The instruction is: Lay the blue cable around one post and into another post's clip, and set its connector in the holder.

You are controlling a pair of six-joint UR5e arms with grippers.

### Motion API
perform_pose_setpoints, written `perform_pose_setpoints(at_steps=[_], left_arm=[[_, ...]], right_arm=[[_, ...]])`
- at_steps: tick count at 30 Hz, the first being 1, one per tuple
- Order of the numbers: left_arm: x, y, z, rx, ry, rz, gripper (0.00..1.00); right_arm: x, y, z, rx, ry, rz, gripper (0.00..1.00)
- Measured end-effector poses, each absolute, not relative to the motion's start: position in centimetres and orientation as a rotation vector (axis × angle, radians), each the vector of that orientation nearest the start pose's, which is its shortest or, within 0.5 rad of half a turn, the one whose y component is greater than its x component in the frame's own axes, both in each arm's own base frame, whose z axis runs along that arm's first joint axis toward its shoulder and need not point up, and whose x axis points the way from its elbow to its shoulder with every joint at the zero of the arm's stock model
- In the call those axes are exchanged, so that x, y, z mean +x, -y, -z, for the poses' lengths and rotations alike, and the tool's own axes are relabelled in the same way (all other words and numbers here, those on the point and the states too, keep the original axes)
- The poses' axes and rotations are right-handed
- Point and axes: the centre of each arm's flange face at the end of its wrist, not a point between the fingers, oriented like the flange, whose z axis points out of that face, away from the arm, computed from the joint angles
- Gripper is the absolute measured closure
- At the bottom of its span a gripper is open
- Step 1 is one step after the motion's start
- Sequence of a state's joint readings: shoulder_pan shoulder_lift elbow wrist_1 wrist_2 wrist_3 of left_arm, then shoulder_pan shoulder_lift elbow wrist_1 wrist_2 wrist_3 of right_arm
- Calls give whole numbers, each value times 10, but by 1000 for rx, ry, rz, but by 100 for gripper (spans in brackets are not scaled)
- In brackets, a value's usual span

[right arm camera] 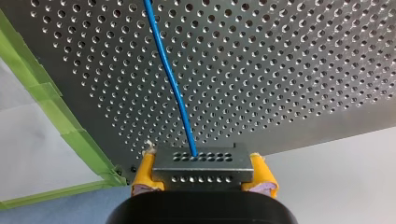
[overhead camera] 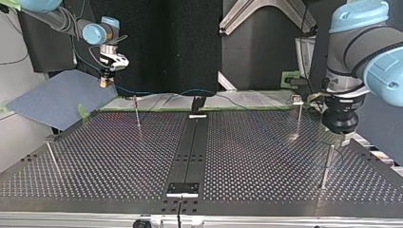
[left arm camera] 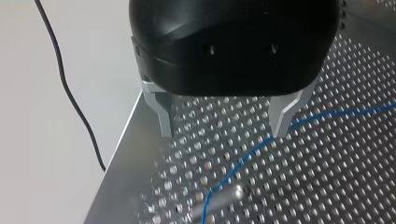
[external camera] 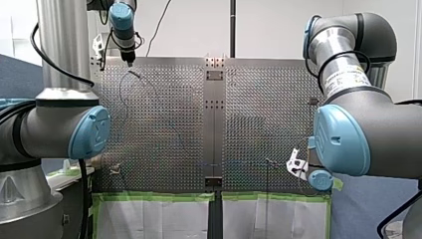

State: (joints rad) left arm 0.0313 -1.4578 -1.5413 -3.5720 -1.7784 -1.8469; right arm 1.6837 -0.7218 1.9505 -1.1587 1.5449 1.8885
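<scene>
My right gripper [right arm camera: 202,173] has its yellow pads shut on a perforated metal connector [right arm camera: 202,161]. The blue cable [right arm camera: 170,79] runs from the connector out over the perforated table [right arm camera: 289,70]. In the top view that gripper [overhead camera: 105,83] hangs above the table's far left corner, and the cable [overhead camera: 209,91] trails along the far edge. My left gripper [left arm camera: 224,133] is open, metal fingers spread just above the plate. The cable [left arm camera: 243,161] passes beside one fingertip and bends at a metal post [left arm camera: 224,198] ahead of it. In the top view this gripper [overhead camera: 338,130] hovers at the right, next to a post [overhead camera: 327,164].
More thin posts stand on the plate [overhead camera: 137,111] [overhead camera: 298,116] [overhead camera: 51,154]. A black holder block [overhead camera: 197,107] sits on the centre strip's far end and a bracket [overhead camera: 183,189] at its near end. Green tape [external camera: 159,196] lines one table edge.
</scene>
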Motion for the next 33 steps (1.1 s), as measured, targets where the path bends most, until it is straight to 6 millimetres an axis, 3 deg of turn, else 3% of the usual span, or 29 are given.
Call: perform_pose_setpoints(at_steps=[8,20,33], left_arm=[[410,114,-509,-383,-1781,70,0],[384,155,-494,-255,-1754,240,0],[385,211,-418,-170,-1864,467,0]], right_arm=[[196,524,33,1208,1448,-1492,100],[197,523,33,1213,1449,-1488,100],[200,522,33,1219,1448,-1485,100]])
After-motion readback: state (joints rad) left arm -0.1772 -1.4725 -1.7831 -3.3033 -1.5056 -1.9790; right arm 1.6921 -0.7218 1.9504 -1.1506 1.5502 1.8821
